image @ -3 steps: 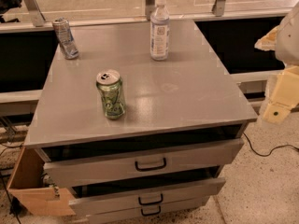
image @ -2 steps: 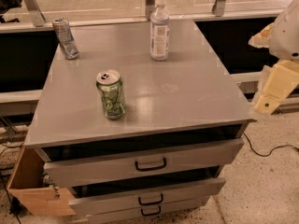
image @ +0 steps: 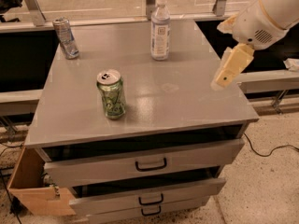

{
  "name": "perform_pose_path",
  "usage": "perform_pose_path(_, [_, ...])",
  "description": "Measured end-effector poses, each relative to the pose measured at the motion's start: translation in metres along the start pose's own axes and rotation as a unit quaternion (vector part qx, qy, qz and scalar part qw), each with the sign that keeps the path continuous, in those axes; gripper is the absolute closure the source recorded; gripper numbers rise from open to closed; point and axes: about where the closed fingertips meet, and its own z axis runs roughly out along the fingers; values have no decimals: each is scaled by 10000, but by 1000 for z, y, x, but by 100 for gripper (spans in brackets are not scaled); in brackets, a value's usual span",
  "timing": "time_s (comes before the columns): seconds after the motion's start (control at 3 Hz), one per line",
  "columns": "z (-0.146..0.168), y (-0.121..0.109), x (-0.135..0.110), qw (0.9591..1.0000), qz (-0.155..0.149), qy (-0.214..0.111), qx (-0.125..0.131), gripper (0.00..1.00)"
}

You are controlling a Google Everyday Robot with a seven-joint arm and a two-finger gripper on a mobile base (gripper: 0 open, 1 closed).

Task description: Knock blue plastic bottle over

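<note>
Leftward is how the tool [image: 223,77] has travelled since the earlier frames: it was out beyond the right edge of the surface [image: 187,101] and now hangs above that edge, near the front right corner.

Counted from left to right, three containers stand on the surface: two cans and one bottle. A silver-blue slim can [image: 66,38] is at the back left corner. A green can [image: 111,94] stands nearer the front, left of the middle, with its opened top showing. The blue plastic bottle [image: 160,29], clear with a white cap and a white-and-blue label, stands upright at the back edge, slightly right of the middle, well apart from both cans.

Below the surface are three drawers [image: 145,160], each with a dark handle, all pulled out a little. A cardboard box [image: 32,190] sits on the floor at the lower left, against the cabinet. A dark cable [image: 271,150] runs over the floor at the right.

Between the bottle and the tool lies only bare grey top; neither can stands in that stretch.

At the far right, the tool points down and to the left from the white arm [image: 268,15]. It holds nothing and touches nothing, and is well apart from the bottle. Its fingers are apart.
</note>
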Motion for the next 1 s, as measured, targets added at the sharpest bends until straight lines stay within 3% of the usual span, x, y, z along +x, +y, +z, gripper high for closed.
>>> perform_pose_path(0.33, [33, -39, -24, 9983, 44, -570, 123, 0])
perform_pose_path(1.0, [93, -103, -68, 9876, 238, -1514, 354, 0])
